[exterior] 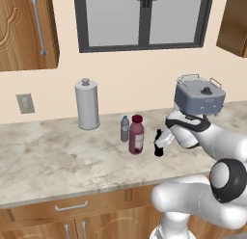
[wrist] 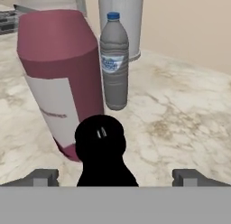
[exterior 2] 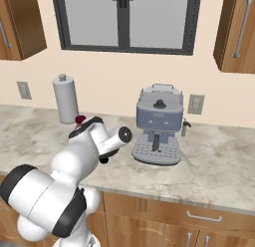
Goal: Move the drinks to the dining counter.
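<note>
Item 1, cola bottle (wrist: 100, 148): slim, black, upright on the marble worktop (exterior: 48, 156); in the hand view we see its top centred between the two finger tips, neither of which touches it

Item 2, juice bottle (exterior: 136, 135): dark red, red cap, white label; stands just beside the cola bottle

Item 3, water bottle (exterior: 125, 129): clear grey-blue, blue cap, upright, just behind the juice bottle on the wall side, near the canister

Item 4, hand (wrist: 115, 178): held low over the worktop, pointing at the cola bottle, fingers spread wide apart, nothing gripped

Item 5, tall grey canister (exterior: 87, 104) with knob: upright against the wall below the window (exterior: 143, 19)

Item 6, grey coffee machine (exterior 2: 159, 124): on the same worktop, on the far side of the arm from the bottles; we take the small piece at its side for a steam wand, though it is too small to be sure
</note>
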Controlling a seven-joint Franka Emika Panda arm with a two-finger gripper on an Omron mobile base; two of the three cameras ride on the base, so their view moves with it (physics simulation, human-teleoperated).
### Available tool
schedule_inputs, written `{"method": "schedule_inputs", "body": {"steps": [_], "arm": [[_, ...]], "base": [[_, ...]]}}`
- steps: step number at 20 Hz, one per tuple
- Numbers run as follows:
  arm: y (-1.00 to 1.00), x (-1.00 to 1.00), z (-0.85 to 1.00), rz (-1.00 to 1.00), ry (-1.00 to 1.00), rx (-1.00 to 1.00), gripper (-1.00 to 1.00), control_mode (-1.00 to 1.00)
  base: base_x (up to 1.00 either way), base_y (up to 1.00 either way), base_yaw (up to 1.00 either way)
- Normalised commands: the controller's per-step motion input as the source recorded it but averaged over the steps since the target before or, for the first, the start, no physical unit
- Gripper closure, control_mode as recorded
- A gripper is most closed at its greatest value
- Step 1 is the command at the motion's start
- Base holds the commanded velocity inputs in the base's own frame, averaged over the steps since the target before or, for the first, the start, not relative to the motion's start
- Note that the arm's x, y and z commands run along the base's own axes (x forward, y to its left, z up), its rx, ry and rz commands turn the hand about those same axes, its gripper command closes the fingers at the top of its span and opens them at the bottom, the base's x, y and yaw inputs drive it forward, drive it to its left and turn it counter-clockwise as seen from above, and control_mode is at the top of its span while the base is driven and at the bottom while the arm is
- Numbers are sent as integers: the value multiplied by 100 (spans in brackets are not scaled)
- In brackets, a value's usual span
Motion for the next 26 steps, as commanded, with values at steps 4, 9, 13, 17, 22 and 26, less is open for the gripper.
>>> {"method": "schedule_inputs", "body": {"steps": [4,9,13,17,22,26], "arm": [[0,1,0,0,0,0,100,-100],[0,-7,20,0,-12,0,100,-100],[0,-28,72,0,-33,0,100,-100],[0,-5,31,-2,-12,0,100,-100],[0,-3,9,0,0,1,100,-100],[0,-37,76,0,-2,5,100,-100]], "base": [[0,0,0],[0,0,0],[0,0,0],[0,0,0],[0,0,0],[0,0,0]]}}
